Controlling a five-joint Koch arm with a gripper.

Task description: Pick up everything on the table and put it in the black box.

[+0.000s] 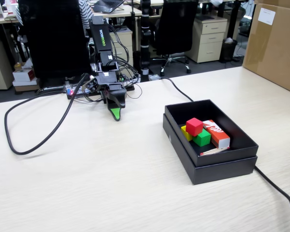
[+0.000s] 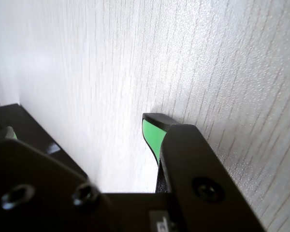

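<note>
Fixed view: the black pincer with green-padded tip (image 1: pixel 116 115) points down at the pale wood-grain tabletop (image 1: pixel 87 183), close to the arm's base. In the wrist view one green-faced fingertip (image 2: pixel 152 133) hangs just above bare tabletop, with only a sliver of a second green pad at the left edge. Whether the jaws stand wide or narrow cannot be told from either view; nothing is seen between them.

The shallow matte black cardboard box (image 1: pixel 241 147), seated in its wider black lid, lies to the right of the pincer and nearer the camera in the fixed view, well apart from it. Its long axis runs from far-left to near-right. Inside it rest the small yellow cube (image 1: pixel 185 133), the small green cube (image 1: pixel 202 138) and the small red cube (image 1: pixel 194 126) perched on the other two, all beside a red-and-white oblong carton (image 1: pixel 217 133).

Judgement: no cube remains on the tabletop, so the task appears complete. Any further reach would swing rightward toward the box; a black cable (image 1: pixel 34 140) loops to the pincer's left.
</note>
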